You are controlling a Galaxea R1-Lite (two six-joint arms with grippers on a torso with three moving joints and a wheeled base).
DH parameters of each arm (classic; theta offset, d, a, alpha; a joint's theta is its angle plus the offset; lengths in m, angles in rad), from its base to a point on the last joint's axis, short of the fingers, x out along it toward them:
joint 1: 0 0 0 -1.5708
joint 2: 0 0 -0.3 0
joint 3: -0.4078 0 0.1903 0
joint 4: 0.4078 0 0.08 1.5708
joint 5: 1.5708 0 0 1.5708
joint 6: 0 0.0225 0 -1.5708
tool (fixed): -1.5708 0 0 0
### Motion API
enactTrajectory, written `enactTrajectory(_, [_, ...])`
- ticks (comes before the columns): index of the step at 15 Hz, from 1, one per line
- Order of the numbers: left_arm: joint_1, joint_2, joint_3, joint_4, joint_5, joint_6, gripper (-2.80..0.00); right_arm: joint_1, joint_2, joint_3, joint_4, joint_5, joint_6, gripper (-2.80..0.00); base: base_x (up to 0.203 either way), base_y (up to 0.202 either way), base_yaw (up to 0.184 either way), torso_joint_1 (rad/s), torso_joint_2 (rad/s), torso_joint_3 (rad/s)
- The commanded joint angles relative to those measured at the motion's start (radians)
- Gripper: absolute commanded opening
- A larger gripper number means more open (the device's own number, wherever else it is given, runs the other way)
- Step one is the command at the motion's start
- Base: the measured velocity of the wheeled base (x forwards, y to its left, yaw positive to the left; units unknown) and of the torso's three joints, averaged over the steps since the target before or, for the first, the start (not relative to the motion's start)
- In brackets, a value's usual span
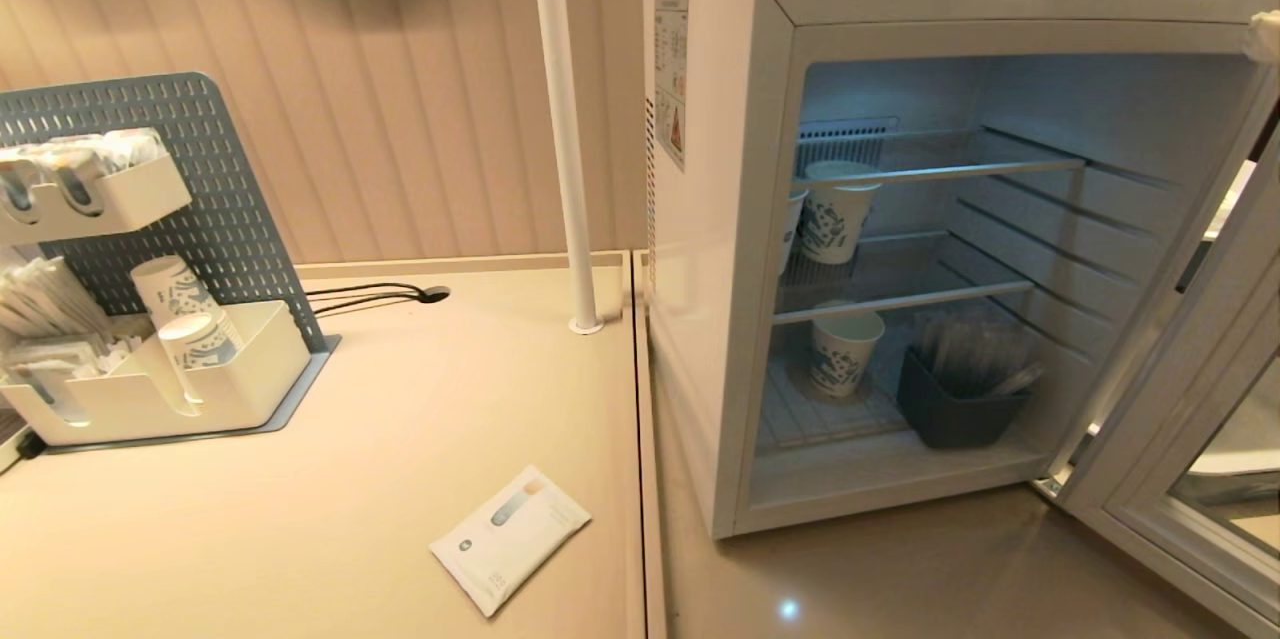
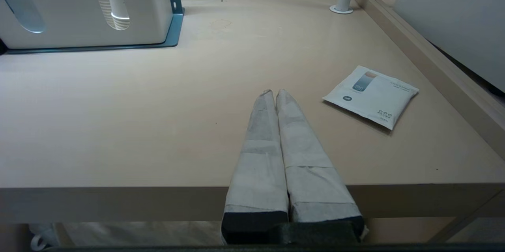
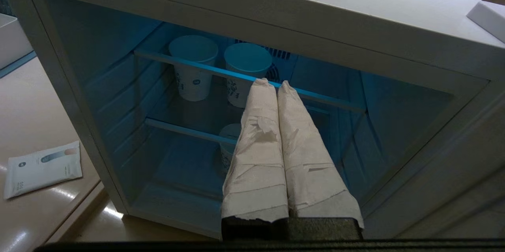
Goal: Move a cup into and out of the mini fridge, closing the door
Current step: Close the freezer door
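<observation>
Right end effector [image 3: 275, 83]: fingers pressed together with nothing between them, raised before the open front of the mini fridge and pointing level into it — not seen in the head view.
Left end effector [image 2: 275, 92]: fingers pressed together, empty, held level just over the near edge of the bench [image 2: 158, 118], tips aimed across the bare top.
Mini fridge [image 1: 715, 249]: white box standing on the bench at about 2 o'clock in the head view, its interior lit and its vented side, with a sticker, turned toward the white pole.
Door [image 1: 1190, 439]: swung wide open at 4 o'clock, the glass window in its pale frame facing away from the cavity.
Paper cups in the fridge [image 1: 835, 209]: two patterned cups side by side on the middle wire shelf, one more below them on the bottom shelf — all upright, to the left side of the cavity.
Dark bin [image 1: 955, 409]: on the fridge floor just beside the lower cup, at its 3 o'clock, holding wrapped sticks.
The cup: no small foil-lidded cup can be made out in any view, so I cannot tell where it is.
White sachet [image 1: 510, 537]: flat on the bench at 6 o'clock, well apart from the left end effector.
Organiser [image 1: 150, 389]: white trays on a grey pegboard at 9 o'clock, holding stacked paper cups and packets.
White pole [image 1: 565, 139]: upright at 12 o'clock, between organiser and fridge.
</observation>
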Motion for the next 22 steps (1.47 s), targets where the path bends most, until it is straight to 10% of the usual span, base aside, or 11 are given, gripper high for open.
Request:
enactTrajectory(1, [0.000, 0.002, 0.000, 0.000, -0.001, 0.000, -2.80, -0.037, -0.064, 0.009, 0.013, 0.031, -0.003, -2.80, 0.000, 0.000, 0.000, 0.000, 0.00, 0.000])
enactTrajectory(14, [0.000, 0.000, 0.000, 0.000, -0.001, 0.001, -2.80, -0.434, -0.299, 0.164, 0.049, 0.245, 0.002, -2.80, 0.000, 0.000, 0.000, 0.000, 0.00, 0.000])
enactTrajectory(22, [0.000, 0.001, 0.000, 0.000, -0.001, 0.001, -2.80, -0.443, -0.590, 0.484, 0.036, 0.316, 0.055, -2.80, 0.000, 0.000, 0.000, 0.000, 0.00, 0.000])
